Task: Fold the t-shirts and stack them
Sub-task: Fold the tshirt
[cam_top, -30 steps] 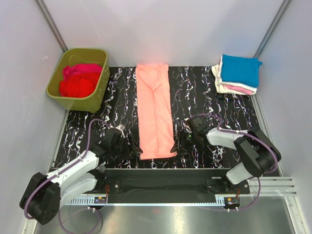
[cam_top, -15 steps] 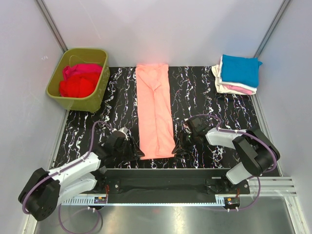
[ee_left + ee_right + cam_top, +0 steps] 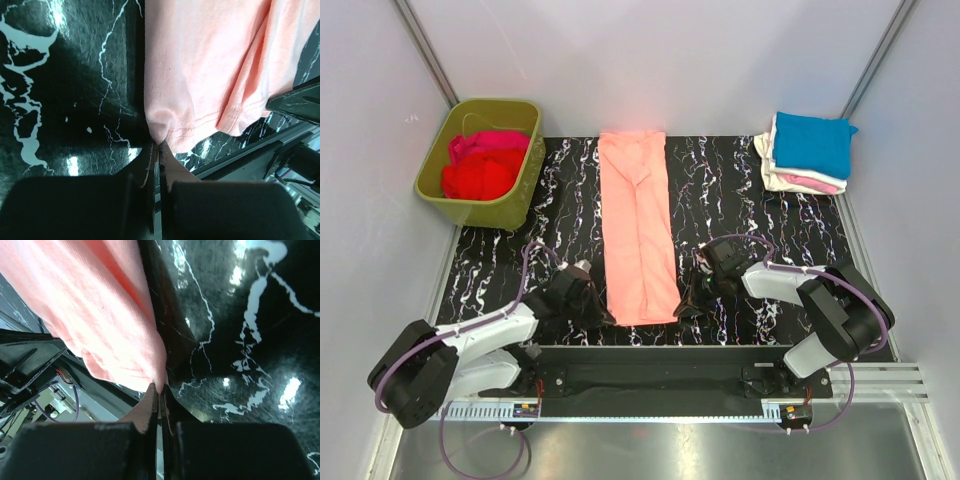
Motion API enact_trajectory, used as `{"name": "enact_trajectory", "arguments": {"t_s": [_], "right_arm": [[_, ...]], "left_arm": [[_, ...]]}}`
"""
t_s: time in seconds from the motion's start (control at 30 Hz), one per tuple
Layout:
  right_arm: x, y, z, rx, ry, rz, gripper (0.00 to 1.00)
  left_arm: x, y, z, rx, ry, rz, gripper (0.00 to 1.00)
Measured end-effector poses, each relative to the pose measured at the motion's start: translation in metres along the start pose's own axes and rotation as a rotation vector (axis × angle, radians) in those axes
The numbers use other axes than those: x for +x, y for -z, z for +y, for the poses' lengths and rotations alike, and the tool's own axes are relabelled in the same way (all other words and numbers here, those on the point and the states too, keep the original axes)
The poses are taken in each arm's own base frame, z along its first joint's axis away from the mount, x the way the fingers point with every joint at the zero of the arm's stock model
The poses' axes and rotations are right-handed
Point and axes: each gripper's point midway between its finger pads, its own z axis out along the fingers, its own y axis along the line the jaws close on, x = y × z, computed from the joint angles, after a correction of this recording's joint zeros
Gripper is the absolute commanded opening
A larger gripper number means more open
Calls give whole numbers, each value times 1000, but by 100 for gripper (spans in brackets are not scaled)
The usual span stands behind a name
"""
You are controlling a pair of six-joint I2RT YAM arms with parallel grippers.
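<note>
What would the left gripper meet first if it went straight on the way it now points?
The salmon-pink t-shirt: the left gripper is shut on its near corner, so more of that cloth probably lies straight ahead.

The top view looks steeply down from above and behind the arm bases, far enough back to take in the whole table (image 3: 720,190). Each wrist view sits low and very close, looking out along its own jaws. All three share the near hem of the salmon-pink t-shirt (image 3: 638,230): the left wrist sees its left corner, the right wrist its right.
</note>
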Motion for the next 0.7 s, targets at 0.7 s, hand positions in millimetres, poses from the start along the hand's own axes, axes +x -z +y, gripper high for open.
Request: {"name": "enact_trajectory", "arguments": {"t_s": [0.7], "right_arm": [[62, 82, 40, -56, 2, -18, 0]], "left_arm": [[15, 87, -64, 28, -89, -41, 0]]}}
